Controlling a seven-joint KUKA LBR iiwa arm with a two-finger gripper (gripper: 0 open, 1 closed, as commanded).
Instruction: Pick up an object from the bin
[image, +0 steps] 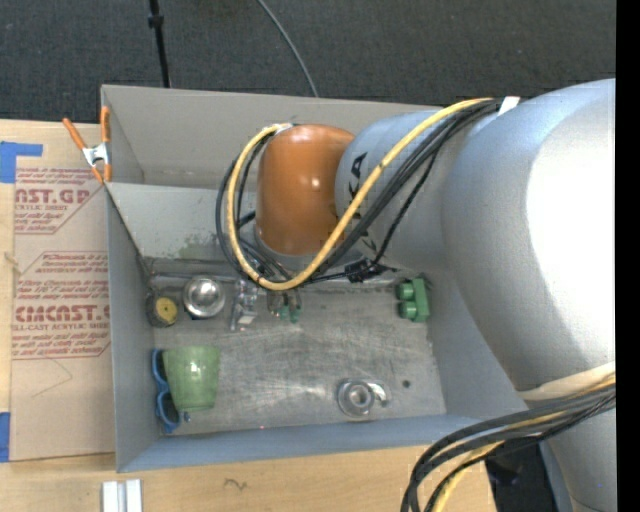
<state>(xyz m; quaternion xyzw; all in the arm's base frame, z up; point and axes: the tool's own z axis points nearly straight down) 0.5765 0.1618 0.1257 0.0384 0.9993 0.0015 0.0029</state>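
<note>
My gripper (247, 305) hangs low under the orange cover, near the bin's back wall and left of centre. A shiny metal ball (205, 296) lies just to its left. Touching or close to its right side is a small dark green piece (291, 311). Further left, by the bin's left wall, sits a small brass-coloured round thing (163, 310). I see nothing held by the gripper.
A pale green cup (192, 375) lies on a blue thing (160, 392) in the front left corner. A round metal piece (357, 396) lies near the front wall, and a green block (412, 299) at the right. The arm covers the bin's back right.
</note>
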